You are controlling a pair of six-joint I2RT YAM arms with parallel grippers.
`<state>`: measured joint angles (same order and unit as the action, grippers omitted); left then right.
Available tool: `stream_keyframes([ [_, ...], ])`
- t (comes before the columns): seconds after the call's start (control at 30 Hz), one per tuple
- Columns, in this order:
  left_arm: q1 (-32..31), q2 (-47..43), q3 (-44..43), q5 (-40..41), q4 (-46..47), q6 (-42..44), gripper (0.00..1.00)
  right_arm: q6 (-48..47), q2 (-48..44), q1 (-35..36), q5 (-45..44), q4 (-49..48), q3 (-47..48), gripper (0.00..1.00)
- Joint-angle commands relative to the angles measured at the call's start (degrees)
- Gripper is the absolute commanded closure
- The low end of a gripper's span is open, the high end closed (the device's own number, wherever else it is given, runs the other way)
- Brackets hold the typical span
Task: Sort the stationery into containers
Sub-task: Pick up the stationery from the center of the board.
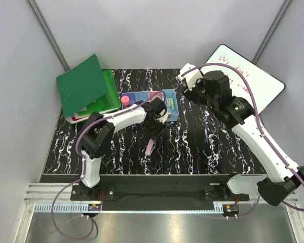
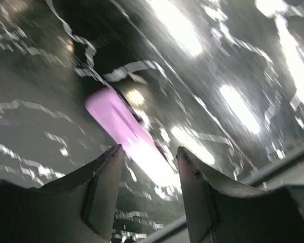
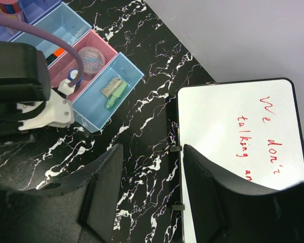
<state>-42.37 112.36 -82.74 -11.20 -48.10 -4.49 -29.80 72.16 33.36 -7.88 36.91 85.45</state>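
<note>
marker (image 1: 150,147), pink, lies with long axis near-to-far beneath the released left tool (image 2: 149,151); right tool (image 3: 151,149) released too.

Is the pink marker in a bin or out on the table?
Out: the pink marker lies flat on the table, in front of the bins, by the open left gripper.

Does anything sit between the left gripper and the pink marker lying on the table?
Nothing visible does. The left gripper hangs open right above the pink marker on the table, and the left wrist view shows no other item between them.
</note>
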Motion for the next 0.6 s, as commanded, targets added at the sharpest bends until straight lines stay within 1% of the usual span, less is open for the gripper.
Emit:
stream_keyframes([
  [0.0,0.5,4.3,-4.4,2.6,2.7,-3.4,0.48,-0.4,-1.1,-0.3,-0.3,-3.1,0.2,0.41],
  [0.17,0.8,7.8,-6.5,2.7,2.7,-4.1,0.48,-0.3,-0.8,-0.3,-0.2,-3.1,0.1,0.41],
  [0.37,0.9,7.1,-4.8,2.7,3.0,-4.2,0.50,0.0,-0.3,-0.3,0.2,-3.1,0.2,0.41],
  [0.5,0.9,5.9,-2.7,2.1,3.4,-4.1,0.62,0.1,0.1,-0.3,0.5,-3.1,0.9,0.41],
  [0.53,0.9,5.7,-2.4,2.0,3.5,-4.0,0.74,0.1,0.2,-0.3,0.5,-3.1,1.0,0.41],
  [0.57,0.9,5.8,-2.1,1.9,3.8,-3.7,0.83,0.1,0.1,-0.3,0.6,-3.1,1.1,0.41],
])
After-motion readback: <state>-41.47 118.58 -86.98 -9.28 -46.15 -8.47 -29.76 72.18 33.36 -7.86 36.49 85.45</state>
